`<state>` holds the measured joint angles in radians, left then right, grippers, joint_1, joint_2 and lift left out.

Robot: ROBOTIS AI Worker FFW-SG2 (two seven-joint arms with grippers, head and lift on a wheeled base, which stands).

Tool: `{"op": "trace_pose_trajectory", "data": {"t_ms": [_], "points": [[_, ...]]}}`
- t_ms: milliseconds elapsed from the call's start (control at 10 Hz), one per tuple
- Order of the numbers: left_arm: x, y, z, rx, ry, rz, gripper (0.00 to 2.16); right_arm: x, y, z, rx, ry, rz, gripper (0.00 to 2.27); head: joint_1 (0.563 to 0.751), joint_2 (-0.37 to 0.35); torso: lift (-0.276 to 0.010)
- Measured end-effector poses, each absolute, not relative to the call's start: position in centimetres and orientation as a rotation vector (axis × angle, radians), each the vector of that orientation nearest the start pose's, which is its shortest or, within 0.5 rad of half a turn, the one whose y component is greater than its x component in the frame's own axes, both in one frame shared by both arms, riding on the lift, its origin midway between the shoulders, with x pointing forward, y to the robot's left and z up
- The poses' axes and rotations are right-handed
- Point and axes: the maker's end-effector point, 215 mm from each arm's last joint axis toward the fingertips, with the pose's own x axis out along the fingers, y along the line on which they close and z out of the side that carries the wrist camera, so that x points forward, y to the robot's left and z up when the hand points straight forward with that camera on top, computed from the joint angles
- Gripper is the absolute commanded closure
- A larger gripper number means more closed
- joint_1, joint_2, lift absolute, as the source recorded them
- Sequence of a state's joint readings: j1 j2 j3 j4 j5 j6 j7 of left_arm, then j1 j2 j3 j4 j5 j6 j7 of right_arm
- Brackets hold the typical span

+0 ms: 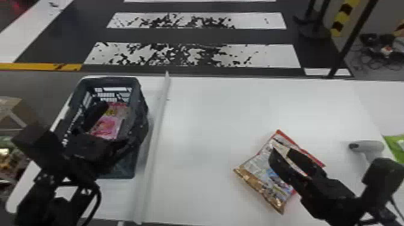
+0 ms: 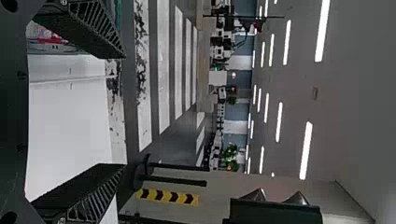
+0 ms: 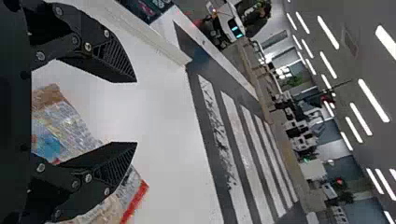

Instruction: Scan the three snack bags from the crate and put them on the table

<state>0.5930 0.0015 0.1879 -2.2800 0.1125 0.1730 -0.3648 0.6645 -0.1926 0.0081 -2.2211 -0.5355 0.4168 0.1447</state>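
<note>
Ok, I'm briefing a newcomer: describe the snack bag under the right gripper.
On the white table, right of the divider, a printed bag lies beneath the right gripper. Its gold edge and red edge distinguish it from the green package farther right.

Beyond the raised ridge (image 1: 157, 129) just right of the crate (image 1: 109, 79), bare white tabletop (image 1: 210, 120) gives me a wide lane; farther right, a snack bag (image 1: 255, 168), my right gripper (image 1: 281, 150) above it, and a scanner (image 1: 371, 146) block low passage.
</note>
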Motion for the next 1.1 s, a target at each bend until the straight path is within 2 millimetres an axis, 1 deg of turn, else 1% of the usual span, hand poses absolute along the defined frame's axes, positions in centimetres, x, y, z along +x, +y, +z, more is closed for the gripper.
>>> {"op": "trace_pose_trajectory", "data": {"t_ms": [100, 300, 400, 500, 600, 800, 900, 1100], "points": [[41.4, 24.5, -29.2, -0.014, 0.038, -0.217, 0.03, 34.6, -13.2, -42.8, 0.446, 0.531, 0.388, 2.14, 0.695, 0.155, -0.094], [41.4, 24.6, -29.2, -0.014, 0.036, -0.215, 0.03, 30.6, -10.0, -45.0, 0.521, 0.702, 0.487, 2.17, 0.695, 0.227, -0.094], [41.5, 24.6, -29.2, -0.019, 0.034, -0.217, 0.03, 28.8, -9.2, -46.0, 0.535, 0.769, 0.51, 2.17, 0.695, 0.248, -0.094], [41.5, 24.4, -29.2, -0.025, 0.033, -0.223, 0.03, 28.0, -9.0, -46.6, 0.538, 0.801, 0.514, 2.17, 0.695, 0.253, -0.094], [41.5, 24.3, -29.3, -0.028, 0.034, -0.227, 0.02, 27.7, -9.2, -47.4, 0.532, 0.819, 0.502, 2.17, 0.695, 0.252, -0.094], [41.7, 24.0, -29.7, -0.035, 0.039, -0.233, 0.02, 27.9, -10.1, -49.2, 0.502, 0.839, 0.456, 2.17, 0.695, 0.23, -0.094], [41.8, 23.8, -30.0, -0.038, 0.042, -0.235, 0.02, 28.3, -10.8, -50.2, 0.484, 0.843, 0.423, 2.17, 0.695, 0.221, -0.094], [41.9, 23.6, -30.1, -0.041, 0.044, -0.238, 0.02, 30.0, -13.3, -51.7, 0.428, 0.827, 0.334, 2.17, 0.695, 0.17, -0.094]]}}
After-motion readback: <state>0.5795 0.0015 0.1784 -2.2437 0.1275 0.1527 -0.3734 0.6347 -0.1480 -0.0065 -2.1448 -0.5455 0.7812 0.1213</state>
